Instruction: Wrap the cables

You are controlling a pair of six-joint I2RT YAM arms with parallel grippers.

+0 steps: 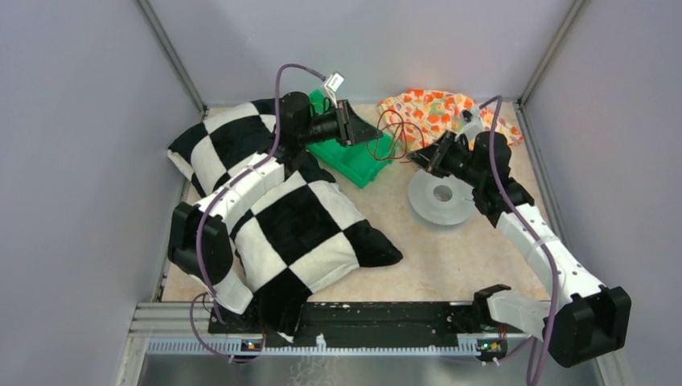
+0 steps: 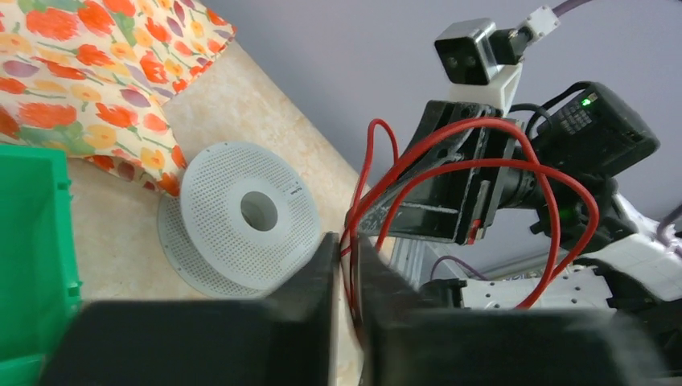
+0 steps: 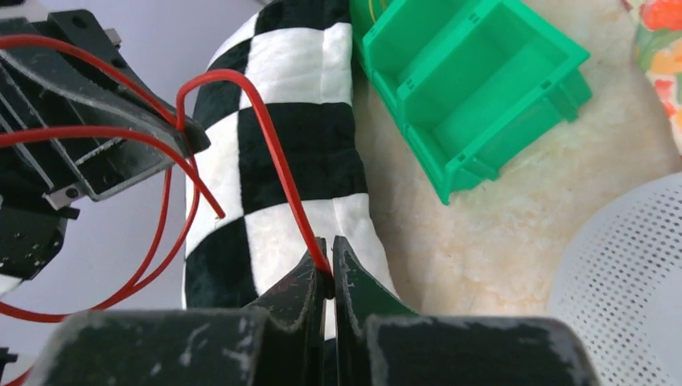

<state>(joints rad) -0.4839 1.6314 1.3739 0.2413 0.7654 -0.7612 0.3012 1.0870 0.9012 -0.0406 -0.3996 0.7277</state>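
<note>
- Only the right gripper is pinched together on the cable. The left gripper is opening around the red loops, and the right gripper nips one strand at its fingertips.
- The cable hangs in the air at the far middle, between the bin and the cloth.
- To wrap well, the right should probably lead its strand round the left's tips under light tension. A hard pull could drag the loops loose.
- The slack may snag on the right wrist.
- The left arm reaches far over the pillow, pointing right.
- The right arm stretches far-left above the spool, its tips near the left's.
</note>
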